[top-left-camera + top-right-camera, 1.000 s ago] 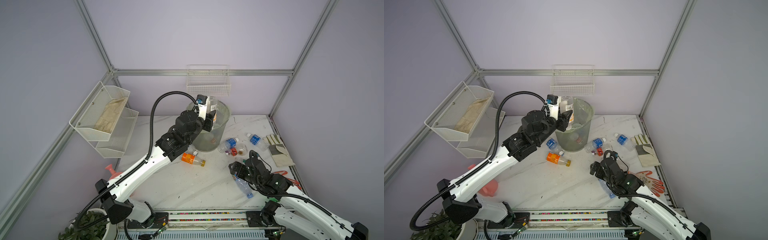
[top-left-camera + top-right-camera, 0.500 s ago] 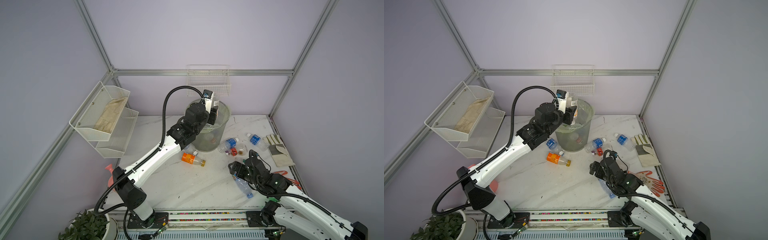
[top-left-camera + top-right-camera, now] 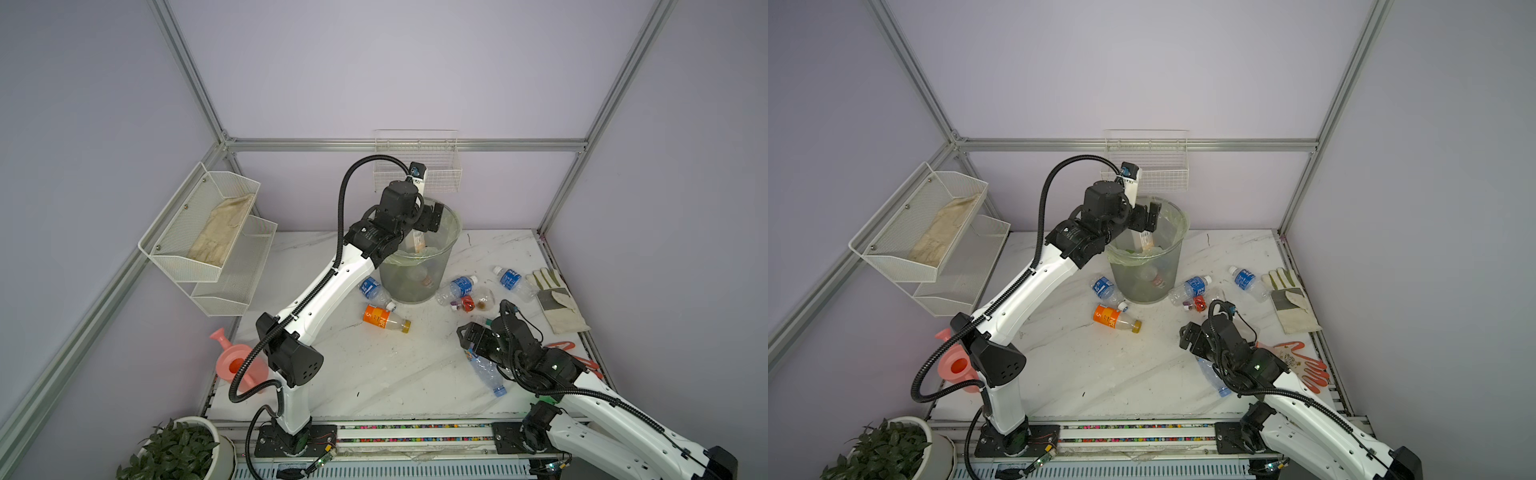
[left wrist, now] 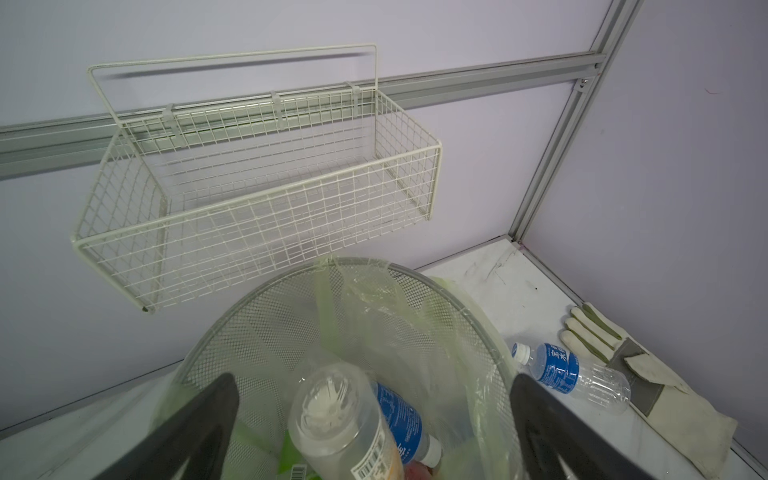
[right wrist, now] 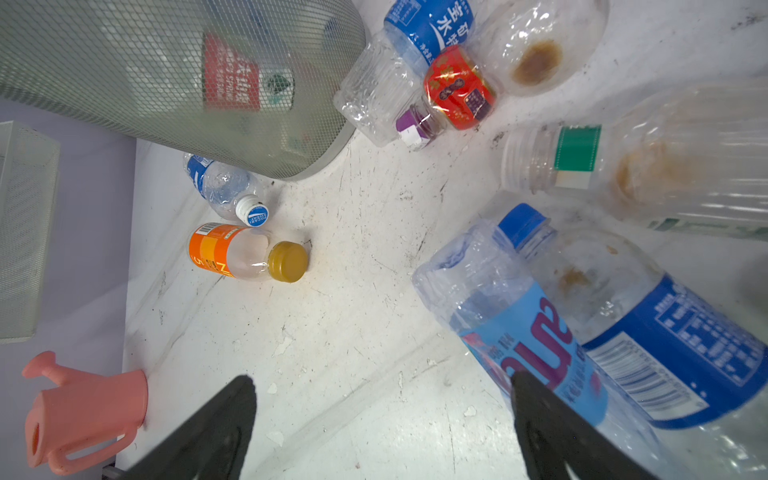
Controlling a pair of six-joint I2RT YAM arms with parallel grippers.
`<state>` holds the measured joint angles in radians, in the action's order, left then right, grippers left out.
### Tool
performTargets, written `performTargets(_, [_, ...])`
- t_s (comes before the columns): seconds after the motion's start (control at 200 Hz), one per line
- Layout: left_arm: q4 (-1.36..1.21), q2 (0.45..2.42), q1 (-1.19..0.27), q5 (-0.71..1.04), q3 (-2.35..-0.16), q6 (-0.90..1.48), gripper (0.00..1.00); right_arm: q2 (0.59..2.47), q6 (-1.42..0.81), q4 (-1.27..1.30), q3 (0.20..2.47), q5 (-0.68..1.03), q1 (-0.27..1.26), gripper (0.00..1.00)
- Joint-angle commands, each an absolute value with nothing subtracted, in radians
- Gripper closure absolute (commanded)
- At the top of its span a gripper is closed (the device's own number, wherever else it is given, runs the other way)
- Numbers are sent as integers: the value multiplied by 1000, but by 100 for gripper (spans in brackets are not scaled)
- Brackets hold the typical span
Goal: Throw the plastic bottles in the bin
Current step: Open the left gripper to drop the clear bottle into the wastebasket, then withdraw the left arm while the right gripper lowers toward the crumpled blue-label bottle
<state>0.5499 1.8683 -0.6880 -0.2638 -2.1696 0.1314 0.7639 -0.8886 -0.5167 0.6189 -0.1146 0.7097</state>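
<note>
Clear bottle point(image 4: 340, 419) (base upward) tilts inside the green-lined mesh bin point(image 4: 266, 316).

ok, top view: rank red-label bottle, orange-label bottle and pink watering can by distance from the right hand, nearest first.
1. red-label bottle: just beyond the right hand, toward the back wall.
2. orange-label bottle: lying mid-table, to the hand's left in the view.
3. pink watering can: at the table's far left edge.

Readable print — "NFC" and a "5" — stands on the orange-labelled bottle point(image 3: 377, 320)
</note>
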Motion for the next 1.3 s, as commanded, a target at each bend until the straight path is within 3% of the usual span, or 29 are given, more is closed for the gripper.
performTargets(0.0, [490,1722,-716,-258,-2199,116,0,757,-909,-537,627,-137,712,3])
performTargets(0.725, [396,1217,-759,-337,-1637,207,0,771,-950,-648,708,-230,712,3])
performTargets(1.295, [447,952,-760,-350,-1333,355,0,881,-891,-661,745,-249,712,3])
